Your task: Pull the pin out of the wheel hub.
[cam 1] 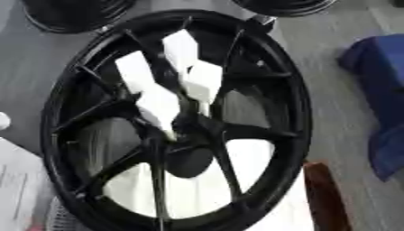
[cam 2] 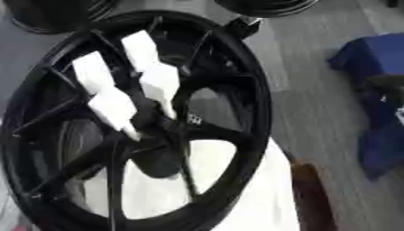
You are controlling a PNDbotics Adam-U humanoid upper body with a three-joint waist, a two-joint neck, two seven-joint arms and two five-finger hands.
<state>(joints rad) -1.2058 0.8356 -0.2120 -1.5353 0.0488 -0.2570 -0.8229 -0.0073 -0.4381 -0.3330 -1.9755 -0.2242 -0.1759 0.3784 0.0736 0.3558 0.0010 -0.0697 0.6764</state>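
Note:
A large black spoked wheel hub [cam 1: 292, 113] fills both views and lies on a white surface. My right hand [cam 1: 170, 97] shows in no view. I cannot make out the pin among the dark spokes at the hub's centre [cam 1: 188, 128]. A silver-ended part [cam 1: 263, 20] shows at the rim's upper right. My left hand shows in no view.
Two more black wheels [cam 1: 71, 13] lie at the far edge. A blue cloth-covered object [cam 1: 383, 67] stands at the right, and a brown wooden piece [cam 1: 325, 194] lies at the lower right beside the rim. Papers [cam 1: 17, 180] sit at the lower left.

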